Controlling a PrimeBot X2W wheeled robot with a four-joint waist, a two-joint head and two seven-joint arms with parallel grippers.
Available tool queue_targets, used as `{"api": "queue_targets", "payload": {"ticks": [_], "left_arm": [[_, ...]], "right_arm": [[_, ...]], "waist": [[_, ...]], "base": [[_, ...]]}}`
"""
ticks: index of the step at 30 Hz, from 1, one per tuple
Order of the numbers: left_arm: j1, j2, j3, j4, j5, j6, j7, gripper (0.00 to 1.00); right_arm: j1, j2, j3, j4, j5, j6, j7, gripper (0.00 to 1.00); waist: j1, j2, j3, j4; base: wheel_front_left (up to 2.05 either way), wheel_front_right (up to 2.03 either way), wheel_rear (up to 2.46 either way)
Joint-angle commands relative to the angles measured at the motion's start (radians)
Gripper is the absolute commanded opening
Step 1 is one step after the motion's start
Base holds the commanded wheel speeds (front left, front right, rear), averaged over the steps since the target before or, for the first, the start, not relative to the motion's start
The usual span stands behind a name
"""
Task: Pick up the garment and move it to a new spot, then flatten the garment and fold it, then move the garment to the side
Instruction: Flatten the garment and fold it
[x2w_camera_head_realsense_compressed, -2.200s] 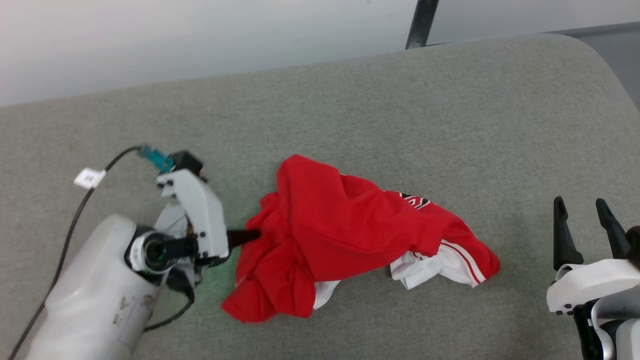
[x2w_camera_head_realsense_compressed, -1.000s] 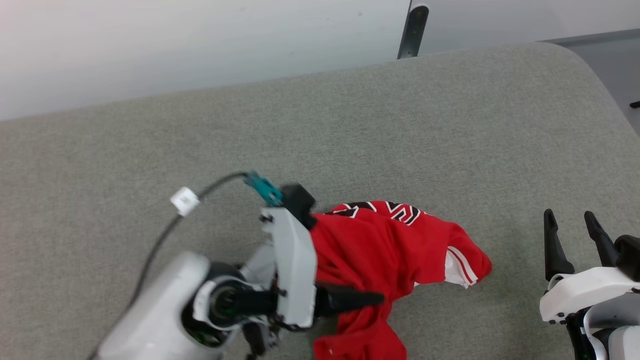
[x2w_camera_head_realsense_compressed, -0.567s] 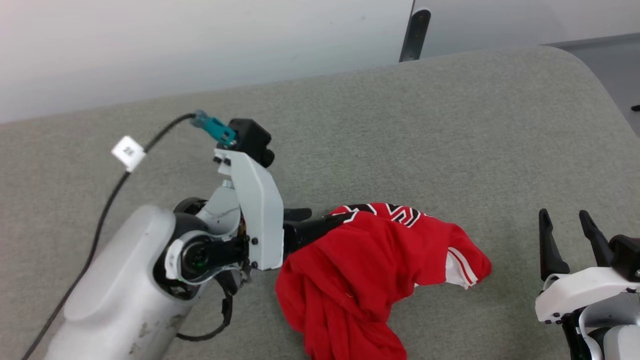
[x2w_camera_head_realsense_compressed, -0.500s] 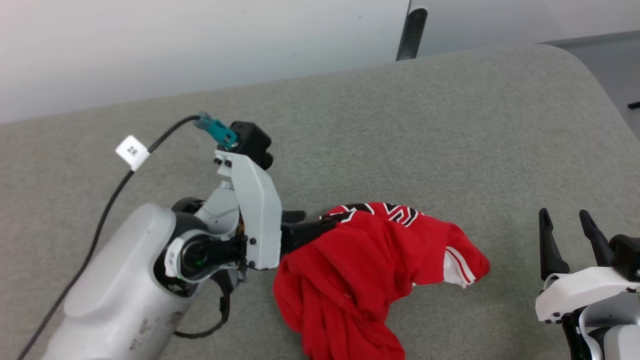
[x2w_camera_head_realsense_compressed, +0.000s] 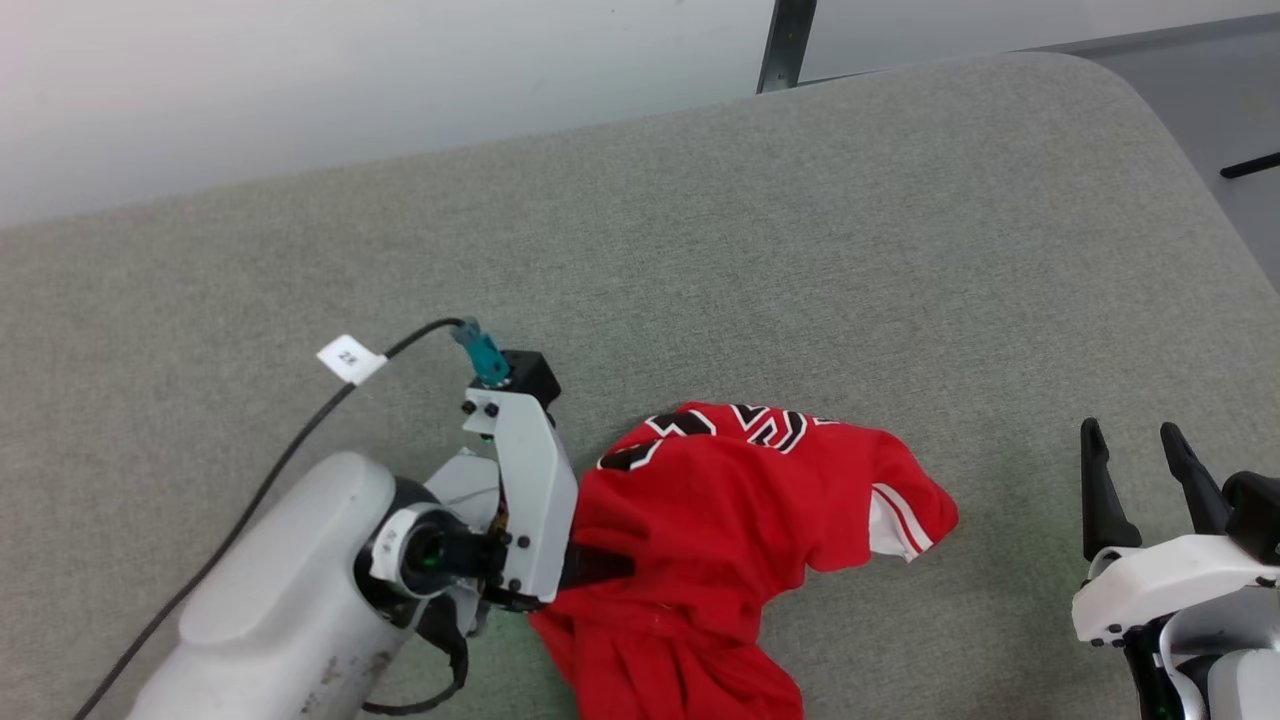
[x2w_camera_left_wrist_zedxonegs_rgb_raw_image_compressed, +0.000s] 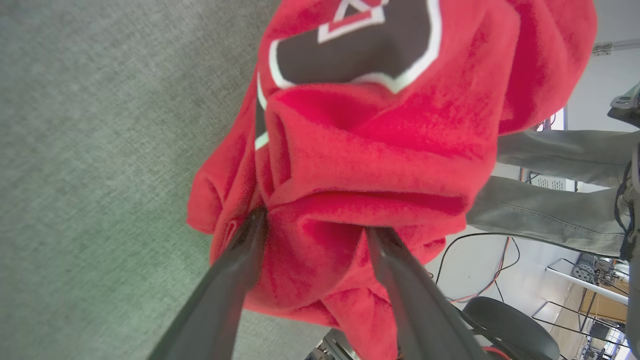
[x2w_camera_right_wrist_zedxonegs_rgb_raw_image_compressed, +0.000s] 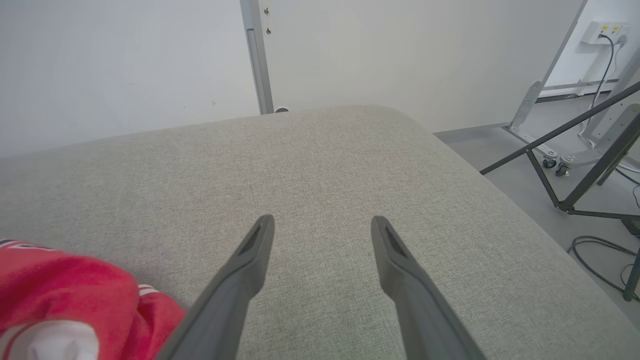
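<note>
Red garment (x2w_camera_head_realsense_compressed: 720, 520), sleeve end rightward

Grey fabric tbl (x2w_camera_head_realsense_compressed: 900, 250), white wall (x2w_camera_head_realsense_compressed: 300, 80) behind.

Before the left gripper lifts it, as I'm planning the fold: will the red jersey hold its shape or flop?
Probably floppy: the jersey lies in soft crumpled folds on the grey cushion. Likely light, since the cloth looks thin. It may bunch or slip, as the left gripper's open fingers only straddle one fold.
</note>
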Motion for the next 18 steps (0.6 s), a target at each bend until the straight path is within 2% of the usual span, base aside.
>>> {"api": "queue_targets", "payload": {"ticks": [1,8,13,18], "left_arm": [[0.005,-0.006,-0.008,0.007,0.009,0.005,0.005,0.00],[-0.040,-0.008,0.018,-0.023,0.002,-0.013,-0.015,0.00],[-0.045,-0.073,0.071,-0.117,-0.088,-0.019,-0.030,0.00],[-0.041,-0.140,0.061,-0.202,-0.106,-0.061,-0.073,0.00]], "right_arm": [[-0.011,0.002,0.000,0.004,0.006,-0.001,-0.006,1.00],[-0.016,0.002,0.004,0.015,0.004,-0.001,-0.013,1.00],[-0.012,0.002,0.001,0.024,-0.006,-0.001,-0.014,1.00],[-0.015,0.002,0.014,0.023,-0.005,-0.001,-0.008,1.00]], "waist": [[0.0000,-0.0001,0.002,0.002],[0.0000,-0.0001,-0.005,0.011],[0.0000,-0.0001,-0.023,0.022],[0.0000,-0.0001,-0.030,0.020]], "base": [[0.00,0.00,0.00],[0.00,0.00,0.00],[0.00,0.00,0.00],[0.00,0.00,0.00]]}}
